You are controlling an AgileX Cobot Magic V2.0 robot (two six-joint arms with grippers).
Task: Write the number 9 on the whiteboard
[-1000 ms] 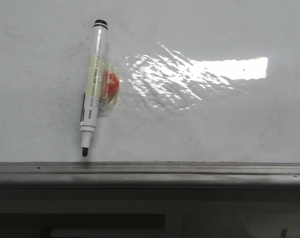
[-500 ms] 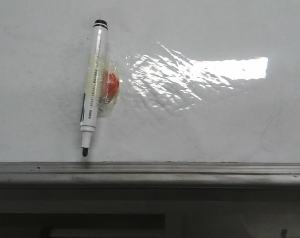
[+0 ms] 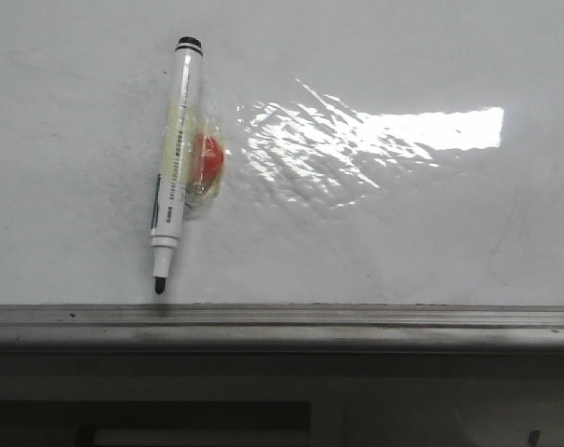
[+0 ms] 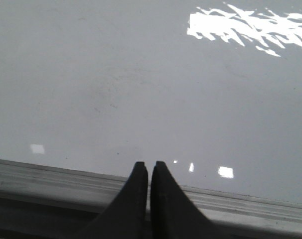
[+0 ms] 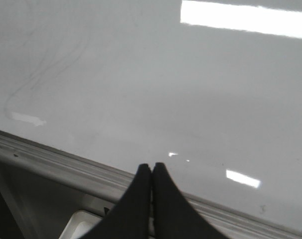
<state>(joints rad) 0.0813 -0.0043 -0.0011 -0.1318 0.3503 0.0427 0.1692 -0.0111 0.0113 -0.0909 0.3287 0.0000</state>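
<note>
The whiteboard (image 3: 384, 247) lies glossy white with glare, edged by a grey metal rail (image 3: 282, 321) on the near side. A white marker (image 3: 173, 158) lies on it at the left, its black tip toward the rail, with a red piece (image 3: 208, 160) taped to its barrel. No dark number 9 shows; only a faint grey curved trace (image 5: 41, 69) marks the board in the right wrist view. My left gripper (image 4: 147, 164) is shut and empty over the rail. My right gripper (image 5: 151, 166) is shut and empty over the rail. Neither gripper shows in the front view.
A bright glare patch (image 3: 375, 140) covers the board's middle. Below the rail a dark ledge (image 3: 263, 382) runs across. A white tray-like corner (image 5: 83, 224) shows under the rail in the right wrist view.
</note>
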